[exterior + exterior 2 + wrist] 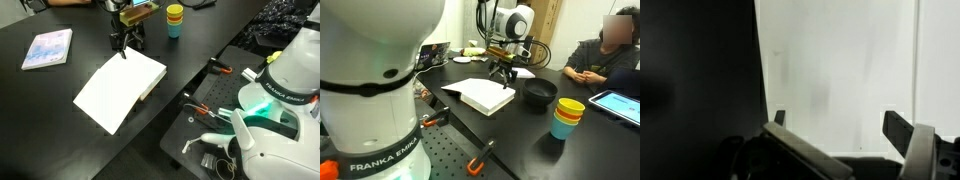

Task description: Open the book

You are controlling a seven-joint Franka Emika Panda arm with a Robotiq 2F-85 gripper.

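Observation:
The book (118,88) lies on the black table with a plain white inner page facing up; a strip of tan cover shows along its near-right edge. It also shows in an exterior view (485,96). My gripper (125,46) hangs just above the book's far corner, also visible in an exterior view (502,72). In the wrist view the white page (840,60) fills most of the frame and the gripper (838,121) has its two dark fingers wide apart over it, holding nothing.
A thin blue-and-pink booklet (47,48) lies at the far left. Stacked cups (175,19) stand behind the book and a black bowl (540,93) beside it. A person (605,55) sits at the table with a tablet (620,104). Tools lie by the robot base (215,100).

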